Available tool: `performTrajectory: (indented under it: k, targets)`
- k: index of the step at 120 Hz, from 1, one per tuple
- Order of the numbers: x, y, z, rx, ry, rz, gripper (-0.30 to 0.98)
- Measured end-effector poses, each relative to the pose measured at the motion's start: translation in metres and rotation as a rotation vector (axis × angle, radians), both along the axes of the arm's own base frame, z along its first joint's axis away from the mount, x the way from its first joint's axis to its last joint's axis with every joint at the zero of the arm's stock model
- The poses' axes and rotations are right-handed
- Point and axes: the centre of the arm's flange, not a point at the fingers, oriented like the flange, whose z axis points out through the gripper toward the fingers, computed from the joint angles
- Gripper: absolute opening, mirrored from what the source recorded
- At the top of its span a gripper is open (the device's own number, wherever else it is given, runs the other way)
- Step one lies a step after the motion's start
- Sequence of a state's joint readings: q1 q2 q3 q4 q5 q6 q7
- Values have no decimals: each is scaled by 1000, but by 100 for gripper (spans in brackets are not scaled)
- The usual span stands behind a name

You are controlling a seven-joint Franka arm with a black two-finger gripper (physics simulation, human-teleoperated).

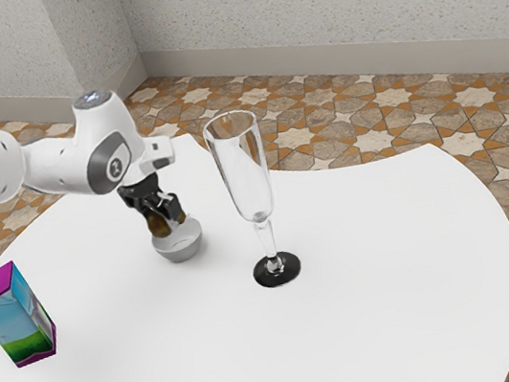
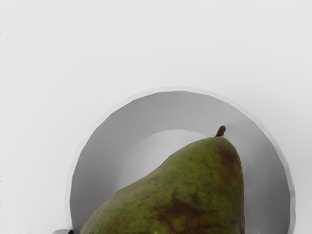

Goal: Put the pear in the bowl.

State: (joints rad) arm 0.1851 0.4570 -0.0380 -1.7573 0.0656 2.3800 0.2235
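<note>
Black gripper (image 1: 167,215) is clamped on the pear (image 2: 195,185), one finger each side. Pear seems to hang above the grey bowl (image 1: 180,249).

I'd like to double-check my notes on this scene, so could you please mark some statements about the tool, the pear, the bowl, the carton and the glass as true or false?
1. The tool is shut on the pear. True.
2. The pear has no stem. False: a short brown stem shows at its narrow end.
3. In the exterior view, the bowl appears between the carton and the glass. True.
4. The carton lies on its side. False: it stands upright.
5. The glass has a black foot. True.
6. The pear is held over the glass. False: it is held at the bowl.
</note>
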Motion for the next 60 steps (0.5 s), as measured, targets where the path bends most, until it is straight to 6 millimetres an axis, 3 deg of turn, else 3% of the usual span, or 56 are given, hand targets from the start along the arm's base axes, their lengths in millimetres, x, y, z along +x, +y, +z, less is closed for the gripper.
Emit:
performTrajectory:
  k: [11, 18, 27, 52, 60]
  targets:
    - [0, 1, 1, -2, -1, -4, 53]
    - [-1, 1, 16, 2, -21, -7, 57]
    - [-7, -8, 63, 13, -84, -22, 60]
    - [-56, -30, 187, 10, -136, 9, 65]
    - [-72, -37, 217, 6, -113, 26, 66]
